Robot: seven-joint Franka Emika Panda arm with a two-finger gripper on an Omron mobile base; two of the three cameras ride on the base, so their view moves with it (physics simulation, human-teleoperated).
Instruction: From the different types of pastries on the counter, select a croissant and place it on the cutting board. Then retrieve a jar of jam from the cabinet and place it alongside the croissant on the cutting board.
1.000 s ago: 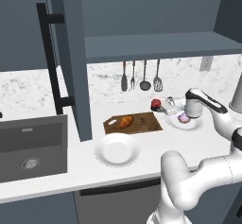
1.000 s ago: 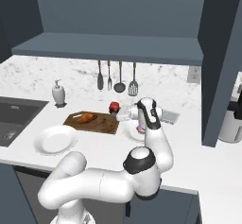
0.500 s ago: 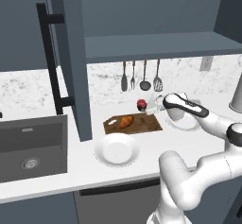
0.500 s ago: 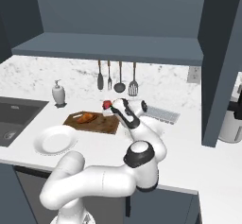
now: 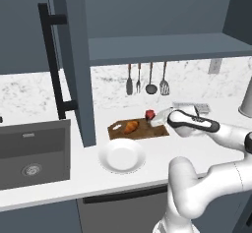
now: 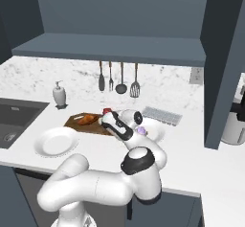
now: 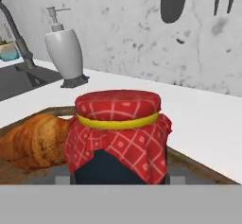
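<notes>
Over cutting board (image 5: pixel 140 130): croissant (image 5: pixel 131 126) lay placed, step one done. Tool (image 5: pixel 153 118) gripped jar of jam (image 5: pixel 149 114) at board's far edge beside croissant; set-down and release remained.

The robot arm (image 5: pixel 206 178) is white, round and fat, with a black band near its hand.
</notes>
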